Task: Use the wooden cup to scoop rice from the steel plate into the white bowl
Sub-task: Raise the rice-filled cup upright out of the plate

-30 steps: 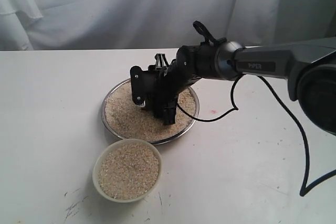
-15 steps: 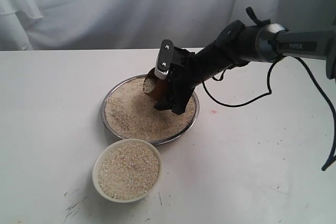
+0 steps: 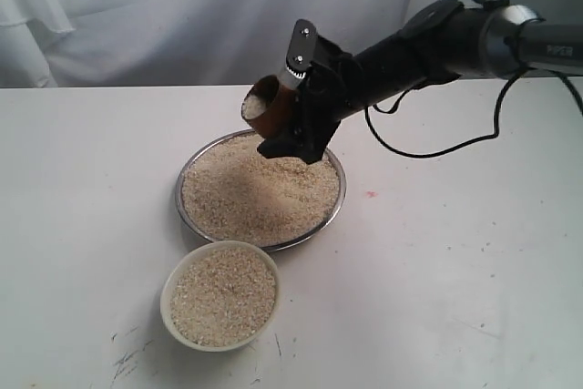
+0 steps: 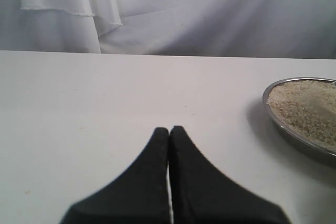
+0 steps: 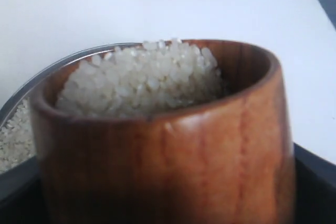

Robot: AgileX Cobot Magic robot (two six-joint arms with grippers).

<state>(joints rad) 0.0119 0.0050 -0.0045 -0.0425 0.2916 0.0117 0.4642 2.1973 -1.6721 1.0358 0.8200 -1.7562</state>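
Upper centre of the exterior view: the right gripper (image 3: 290, 108) is seen clamped on the wooden cup (image 3: 262, 107), with one jaw over the cup and one under it. The cup is held clear of the steel plate (image 3: 342, 193), just above the plate's upper edge in the frame, and is tilted with its mouth toward the upper left. In the right wrist view the cup (image 5: 173, 150) is shown filled to the brim with rice (image 5: 142, 82), and a stretch of plate rim (image 5: 31, 85) is visible behind it.

Centre frame: the plate is covered with a loose bed of rice (image 3: 255, 193). Just below it, at lower left, the white bowl (image 3: 166, 305) is set on the table (image 3: 455, 271), near the plate's rim and filled with rice nearly to its edge.

A black cable (image 3: 428, 148) is looped under the right arm.

Left wrist view: the left gripper (image 4: 169, 129) is pressed closed, tips together, nothing held, high over bare table. The plate (image 4: 294, 135) is noted at that frame's right edge.
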